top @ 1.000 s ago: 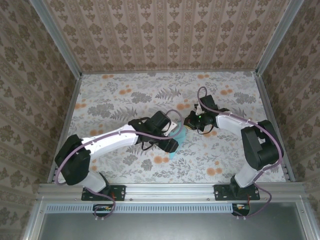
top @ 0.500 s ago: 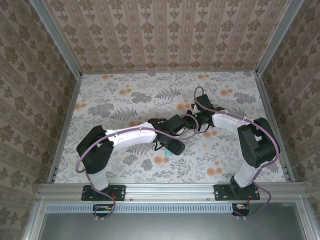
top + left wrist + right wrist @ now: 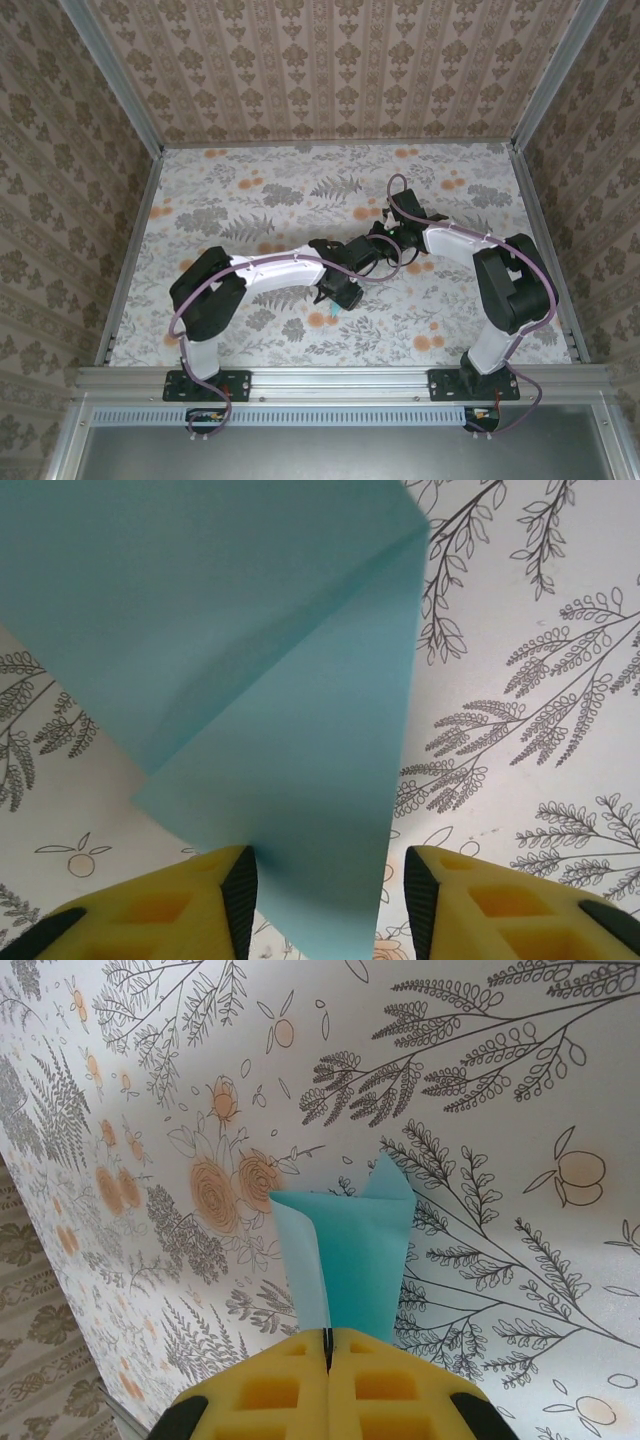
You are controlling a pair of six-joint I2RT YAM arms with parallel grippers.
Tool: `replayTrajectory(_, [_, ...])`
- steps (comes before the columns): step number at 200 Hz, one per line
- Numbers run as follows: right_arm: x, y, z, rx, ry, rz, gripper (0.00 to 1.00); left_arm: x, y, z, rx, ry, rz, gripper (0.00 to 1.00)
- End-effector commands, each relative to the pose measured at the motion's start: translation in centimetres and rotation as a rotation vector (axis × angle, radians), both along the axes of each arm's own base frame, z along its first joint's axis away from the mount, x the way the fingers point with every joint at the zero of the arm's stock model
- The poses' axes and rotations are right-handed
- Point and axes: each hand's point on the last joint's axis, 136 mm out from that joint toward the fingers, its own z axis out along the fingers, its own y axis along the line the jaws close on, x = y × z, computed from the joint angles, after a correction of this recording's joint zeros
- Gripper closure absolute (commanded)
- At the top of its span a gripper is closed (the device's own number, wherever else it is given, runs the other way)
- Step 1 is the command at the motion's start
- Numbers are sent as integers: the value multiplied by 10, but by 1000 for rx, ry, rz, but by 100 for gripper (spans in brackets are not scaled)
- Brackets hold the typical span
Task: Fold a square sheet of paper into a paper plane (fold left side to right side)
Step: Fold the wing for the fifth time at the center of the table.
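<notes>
Right end effector (image 3: 328, 1345) is clamped tight on the folded light blue paper sheet (image 3: 362, 1260); left end effector (image 3: 330, 895) straddles it, jaws parted, over the floral counter (image 3: 520, 680).

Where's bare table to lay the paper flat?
Free: the far strip of table along the back wall, and the far-left corner by the rail. Crowded: centre, where the left claw and right claw meet at the paper.

A robot test booth: aluminium frame (image 3: 340, 378), wallpapered panels (image 3: 340, 70), floral-papered table (image 3: 250, 190).
</notes>
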Motion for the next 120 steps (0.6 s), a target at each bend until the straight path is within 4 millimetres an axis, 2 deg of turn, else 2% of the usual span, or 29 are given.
replayTrajectory(1, [3, 0, -3, -17, 3, -11, 100, -1, -3, 2, 10, 0, -4, 61])
replayTrajectory(40, [0, -2, -6, -31, 11, -5, 100, -5, -8, -1, -10, 21, -18, 72])
replayTrajectory(103, [-2, -7, -9, -61, 10, 4, 100, -8, -11, -5, -35, 45, -22, 82])
replayTrajectory(120, [-1, -10, -6, -67, -3, 8, 94, -7, -10, -4, -50, 53, -16, 84])
